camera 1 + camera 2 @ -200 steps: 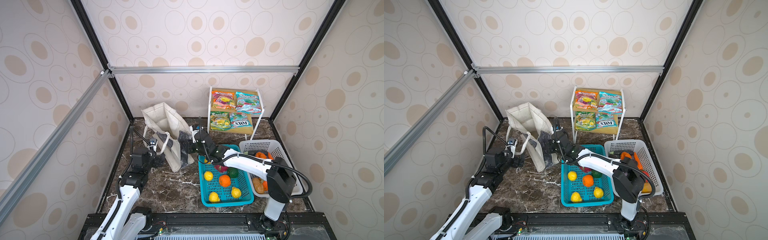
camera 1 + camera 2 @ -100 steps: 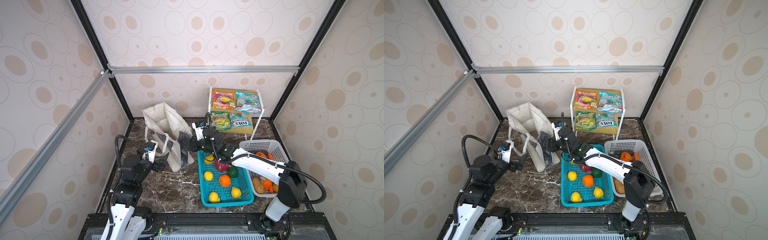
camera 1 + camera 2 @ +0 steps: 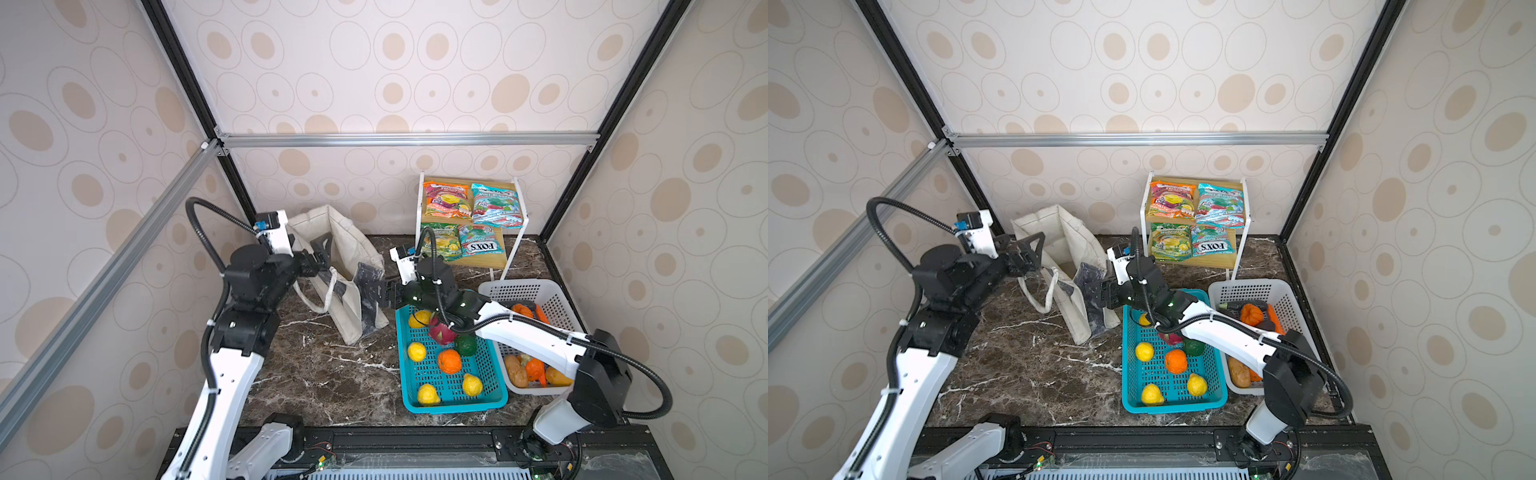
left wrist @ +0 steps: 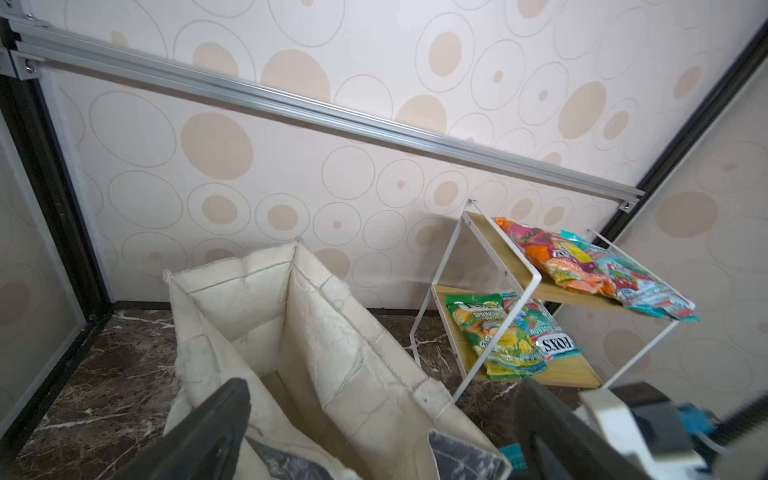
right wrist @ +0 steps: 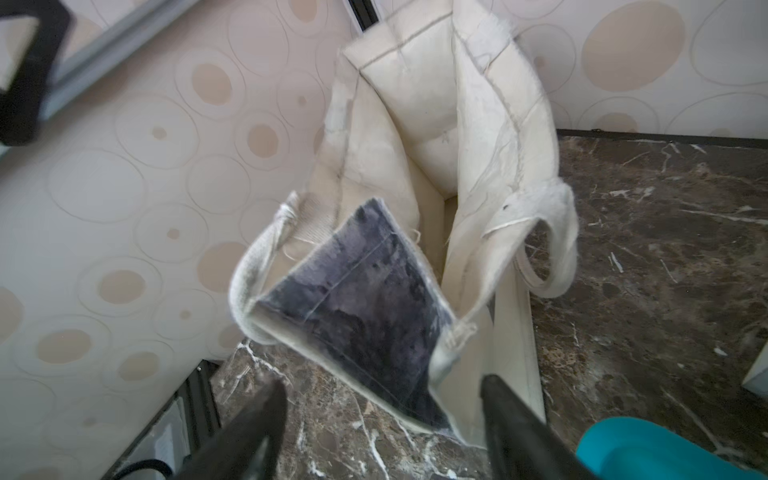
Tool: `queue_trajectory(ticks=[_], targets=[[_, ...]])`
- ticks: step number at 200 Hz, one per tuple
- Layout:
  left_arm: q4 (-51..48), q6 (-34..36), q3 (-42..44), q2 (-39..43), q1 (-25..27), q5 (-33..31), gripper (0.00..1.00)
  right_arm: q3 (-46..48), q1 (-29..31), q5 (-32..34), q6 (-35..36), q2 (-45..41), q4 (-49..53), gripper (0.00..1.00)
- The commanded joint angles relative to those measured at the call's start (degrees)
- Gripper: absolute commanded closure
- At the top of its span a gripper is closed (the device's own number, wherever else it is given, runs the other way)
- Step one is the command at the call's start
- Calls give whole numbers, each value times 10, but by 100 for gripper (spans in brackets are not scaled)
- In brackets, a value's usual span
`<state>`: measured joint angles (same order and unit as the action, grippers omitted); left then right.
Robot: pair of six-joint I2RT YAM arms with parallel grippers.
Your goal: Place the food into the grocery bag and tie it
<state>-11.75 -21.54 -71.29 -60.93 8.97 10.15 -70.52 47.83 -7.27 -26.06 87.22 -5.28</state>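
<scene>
Grocery bag (image 5: 419, 124) stands just before right hand (image 5: 383, 380).

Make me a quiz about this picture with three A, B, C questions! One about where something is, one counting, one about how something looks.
1. The off-white canvas grocery bag is: A tied shut, B lying flat, C standing open.
2. Glossy candy packets on the white-framed wooden shelf: A two, B four, C six.
3. The round orange toy fruit lies: A in the bag, B in the teal perforated plastic basket, C on the shelf.
Answers: 1 C, its mouth gapes upward; 2 B, two per tier; 3 B, it rests inside the basket.
</scene>
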Motion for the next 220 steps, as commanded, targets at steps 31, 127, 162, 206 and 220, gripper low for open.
queue_trajectory(ticks=[31, 127, 162, 206, 220], targets=[[-93, 20, -172, -230, 102, -133, 1, 53, -15, 107, -1, -122, 51, 0], [-202, 52, -331, -455, 125, -301, 1, 106, -42, 145, -5, -198, 81, 0], [-206, 56, -385, -518, 124, -278, 1, 117, -44, 147, -6, -202, 72, 0], [-218, 61, -374, -531, 123, -262, 48, 133, -47, 151, -9, -218, 63, 0], [-201, 62, -337, -506, 122, -244, 76, 136, -47, 151, -6, -221, 60, 0]])
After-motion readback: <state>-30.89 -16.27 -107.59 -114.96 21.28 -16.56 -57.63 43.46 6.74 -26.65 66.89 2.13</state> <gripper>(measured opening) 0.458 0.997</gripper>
